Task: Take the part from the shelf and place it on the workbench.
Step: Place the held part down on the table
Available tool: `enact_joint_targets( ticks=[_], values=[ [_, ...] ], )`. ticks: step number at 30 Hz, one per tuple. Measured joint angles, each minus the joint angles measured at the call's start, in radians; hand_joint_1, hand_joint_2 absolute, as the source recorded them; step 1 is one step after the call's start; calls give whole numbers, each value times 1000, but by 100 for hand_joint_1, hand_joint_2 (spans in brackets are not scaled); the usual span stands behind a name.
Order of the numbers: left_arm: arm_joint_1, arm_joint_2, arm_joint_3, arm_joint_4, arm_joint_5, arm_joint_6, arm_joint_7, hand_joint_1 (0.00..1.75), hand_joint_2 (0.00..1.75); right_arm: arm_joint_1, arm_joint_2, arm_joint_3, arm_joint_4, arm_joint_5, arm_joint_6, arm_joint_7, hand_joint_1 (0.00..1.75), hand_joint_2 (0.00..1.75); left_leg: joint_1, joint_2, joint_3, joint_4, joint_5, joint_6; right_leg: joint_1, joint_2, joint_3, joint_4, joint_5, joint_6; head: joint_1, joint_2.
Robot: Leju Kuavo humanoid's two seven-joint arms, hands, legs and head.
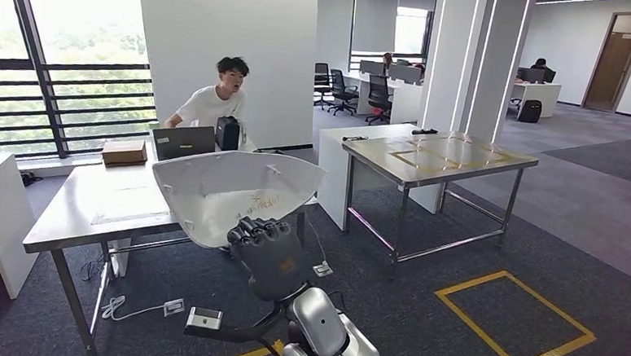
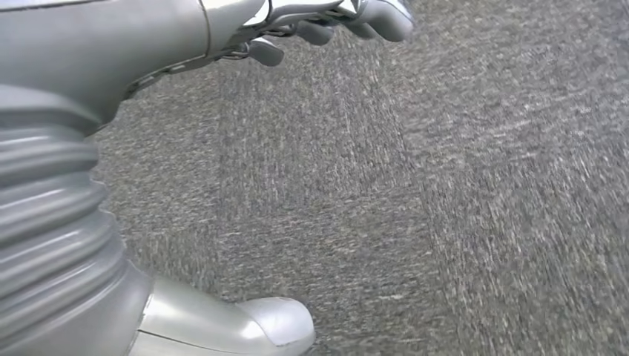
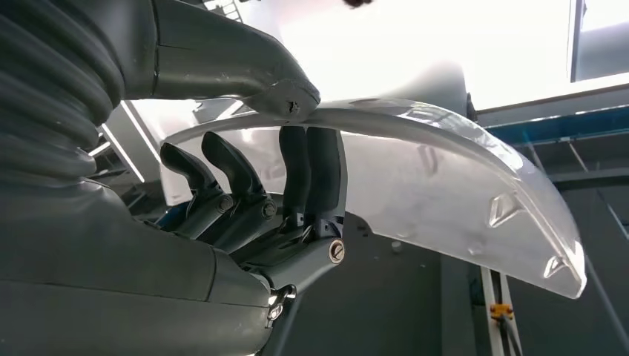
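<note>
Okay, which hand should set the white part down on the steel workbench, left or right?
The right hand, most likely. It already grips the white part by its edge, raised in front of the robot, with the steel workbench ahead to the right. The left hand hangs over the carpet holding nothing.

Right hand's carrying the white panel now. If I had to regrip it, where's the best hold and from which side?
Probably the near curved rim of the white panel, from below, where the right hand holds it now: the shell is thin and broad, so fingers above and thumb beneath can clamp only at an edge.
</note>
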Motion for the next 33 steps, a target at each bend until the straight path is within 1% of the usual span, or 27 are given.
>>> enact_joint_targets(
  ticks=[1, 2, 3, 4, 5, 8, 9, 10, 11, 12, 13, 14, 15, 16, 17, 18, 19, 20, 22, 24, 25, 26, 28, 29, 30, 31, 33],
  values=[
    [0, 1, 0, 0, 2, -1, 0, 0, 175, 1, 3, 0, 0, 0, -2, -1, 159, 175, 1, 2, 22, -51, 35, 0, -1, 0, 3, 3, -4, 3, 0, 0],
    [1, 1, 0, 0, 4, -1, 0, 0, 175, 1, 6, 0, 0, 0, -3, -2, 159, 175, 2, 5, 54, -123, 71, 0, -1, 0, 6, 6, -9, 6, -1, 0],
    [0, 2, 0, 0, 6, -1, 0, 0, 175, 1, 9, 0, 0, 1, -4, -3, 159, 175, 0, 8, 87, -188, 95, 2, 0, 1, 7, 11, -14, 11, -2, 0],
    [1, 3, 0, 0, 10, -2, -1, 0, 175, 0, 14, 0, 0, 2, -4, -3, 159, 175, -1, 9, 109, -234, 107, 6, 2, 1, 6, 14, -18, 16, -1, 0],
    [2, 3, 0, 0, 13, -2, -2, 0, 175, 0, 18, 1, 0, 3, -3, -4, 159, 175, -2, 10, 119, -254, 107, 11, 4, 2, 5, 16, -20, 21, 0, 0],
    [7, 2, 1, 0, 19, -4, -5, 0, 175, -2, 30, 2, 0, 6, 1, -4, 159, 175, -3, 5, 122, -257, 103, 32, 4, 1, 5, 18, -26, 35, 3, 0],
    [7, 2, 1, 0, 19, -5, -7, 0, 175, -4, 33, 2, 0, 6, 2, -4, 159, 175, -2, 4, 124, -258, 102, 38, 3, 1, -2, 35, -37, 40, 4, 0],
    [7, 2, 1, 0, 20, -4, -9, 0, 175, -6, 35, 2, 0, 7, 2, -4, 159, 175, 0, 3, 126, -259, 101, 44, 2, 2, -20, 72, -57, 46, 6, 0],
    [7, 3, 1, 0, 22, -4, -10, 0, 175, -8, 36, 2, 0, 7, 3, -4, 159, 175, 1, 3, 127, -259, 100, 49, 1, 2, -51, 130, -83, 50, 7, 0],
    [8, 3, 2, 0, 24, -4, -12, 0, 175, -8, 37, 2, 0, 7, 3, -5, 159, 175, 1, 3, 127, -259, 98, 52, 1, 3, -89, 200, -112, 53, 8, 0],
    [8, 3, 2, 0, 26, -4, -14, 0, 175, -6, 37, 2, 0, 7, 3, -6, 159, 175, 1, 2, 127, -259, 97, 54, 0, 3, -127, 265, -131, 54, 8, 0],
    [10, 3, 3, 0, 28, -4, -16, 0, 175, -4, 38, 3, 0, 7, 3, -8, 159, 175, 0, 0, 128, -258, 95, 55, 0, 3, -153, 304, -134, 54, 9, 0],
    [12, 3, 4, 0, 30, -4, -17, 0, 175, -2, 38, 3, 1, 7, 3, -9, 159, 175, 0, -2, 130, -258, 94, 54, 0, 3, -161, 304, -118, 52, 9, 0],
    [14, 3, 6, 0, 33, -4, -19, 0, 175, -2, 39, 3, 1, 7, 2, -10, 159, 175, 0, -4, 134, -258, 91, 53, 0, 3, -147, 262, -83, 48, 10, 0],
    [16, 3, 7, 0, 35, -4, -20, 0, 175, -3, 39, 3, 1, 7, 2, -11, 159, 175, -1, -5, 139, -258, 89, 51, 2, 3, -116, 189, -39, 41, 11, 0],
    [18, 2, 9, 0, 36, -4, -21, 0, 175, -4, 40, 4, 1, 7, 2, -12, 159, 175, -2, -6, 143, -258, 86, 49, 4, 3, -82, 116, -9, 34, 11, 0],
    [19, 2, 9, 0, 37, -4, -22, 0, 175, -5, 42, 4, 1, 7, 2, -12, 159, 175, -3, -7, 145, -258, 83, 45, 8, 3, -54, 57, 11, 29, 10, 0],
    [19, 2, 10, 0, 37, -4, -22, 0, 175, -6, 44, 4, 1, 6, 1, -12, 159, 175, -3, -7, 146, -259, 80, 39, 11, 4, -38, 25, 16, 25, 10, 0],
    [21, 2, 10, 1, 35, -6, -22, 0, 175, -7, 47, 5, 1, 6, -2, -10, 159, 175, -2, -7, 148, -262, 75, 26, 14, 4, -32, 11, 8, 19, 8, 0],
    [23, 3, 10, 1, 31, -8, -22, 0, 175, -6, 49, 5, 0, 4, -8, -8, 159, 175, -2, -3, 147, -253, 67, 16, 9, 4, -19, 2, 7, 10, 8, 0],
    [23, 3, 10, 0, 29, -9, -22, 0, 175, -6, 49, 5, 0, 4, -11, -8, 159, 175, -3, -2, 136, -226, 54, 12, 5, 3, -10, -4, 6, 5, 7, 0],
    [23, 4, 10, 0, 27, -9, -22, 0, 175, -4, 49, 5, 0, 4, -13, -7, 159, 175, -2, 0, 111, -177, 35, 9, 2, 2, -1, -6, 3, 0, 5, 0],
    [26, 6, 10, 1, 22, -8, -22, 0, 175, 3, 48, 5, 0, 4, -16, -9, 159, 175, -1, 1, 35, -42, -12, 3, 2, 2, 12, -6, -7, -5, 2, 0],
    [27, 7, 10, 1, 20, -8, -22, 0, 175, 9, 47, 5, 0, 4, -17, -11, 159, 175, -1, 1, 1, 7, -19, 0, 1, 2, 19, -5, -14, -5, 2, 0],
    [29, 7, 10, 1, 19, -8, -22, 0, 175, 13, 45, 5, 0, 4, -18, -12, 159, 175, 0, 1, -17, 21, -6, -1, 1, 3, 26, -4, -21, -3, 1, 0],
    [30, 7, 10, 1, 18, -7, -22, 0, 175, 16, 43, 5, 0, 4, -19, -13, 159, 175, 0, 2, -13, -9, 28, -1, 0, 4, 35, -2, -29, -1, 1, 0],
    [31, 8, 10, 1, 17, -7, -22, 0, 175, 19, 38, 5, 0, 2, -21, -18, 159, 175, 1, 5, 40, -142, 111, -1, -2, 5, 53, 1, -48, 7, 0, 0]
  ],
)
